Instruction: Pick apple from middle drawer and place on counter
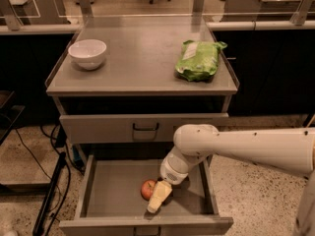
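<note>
The apple (146,189) is small and red-orange and lies on the floor of the open middle drawer (115,193), near its centre. My gripper (158,196) hangs from the white arm (236,146) that reaches in from the right. It is down inside the drawer, right up against the apple's right side and partly covering it. The counter (142,63) is the grey cabinet top above the drawers.
A white bowl (87,53) stands at the counter's left. A green bag (199,59) lies at its right. The upper drawer (145,128) is shut, just above the arm's elbow. Black cables (49,195) run over the floor left of the cabinet.
</note>
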Motion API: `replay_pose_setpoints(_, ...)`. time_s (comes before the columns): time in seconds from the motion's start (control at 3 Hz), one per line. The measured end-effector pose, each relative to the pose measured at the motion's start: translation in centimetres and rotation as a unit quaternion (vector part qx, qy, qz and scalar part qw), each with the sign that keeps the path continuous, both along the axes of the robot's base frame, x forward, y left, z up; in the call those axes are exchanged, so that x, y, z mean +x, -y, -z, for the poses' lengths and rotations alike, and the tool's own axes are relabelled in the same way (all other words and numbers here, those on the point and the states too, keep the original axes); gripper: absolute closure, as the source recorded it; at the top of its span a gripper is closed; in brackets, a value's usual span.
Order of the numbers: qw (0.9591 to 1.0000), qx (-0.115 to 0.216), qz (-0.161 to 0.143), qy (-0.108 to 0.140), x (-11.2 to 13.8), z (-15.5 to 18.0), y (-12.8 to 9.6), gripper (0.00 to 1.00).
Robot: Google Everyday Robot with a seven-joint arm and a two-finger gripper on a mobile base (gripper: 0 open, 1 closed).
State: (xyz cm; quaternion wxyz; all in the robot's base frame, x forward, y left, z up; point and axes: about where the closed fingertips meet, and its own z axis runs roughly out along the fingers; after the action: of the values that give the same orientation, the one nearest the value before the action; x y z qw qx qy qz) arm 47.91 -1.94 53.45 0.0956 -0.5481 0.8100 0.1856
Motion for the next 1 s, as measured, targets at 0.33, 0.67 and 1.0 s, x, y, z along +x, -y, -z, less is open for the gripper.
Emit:
replay_pose_setpoints(0.33, 1.0, 0.002, -0.005, -0.007, -0.3, 0.7, -0.3, 0.0)
replay_pose_setpoints(0.67, 1.0, 0.005, 0.001, -0.009, 0.9, 2.4, -1.6, 0.0)
replay_pose_setpoints(1.0, 0.9998, 0.006, 0.019, -0.009, 2.6, 5.0, -3.1, 0.0)
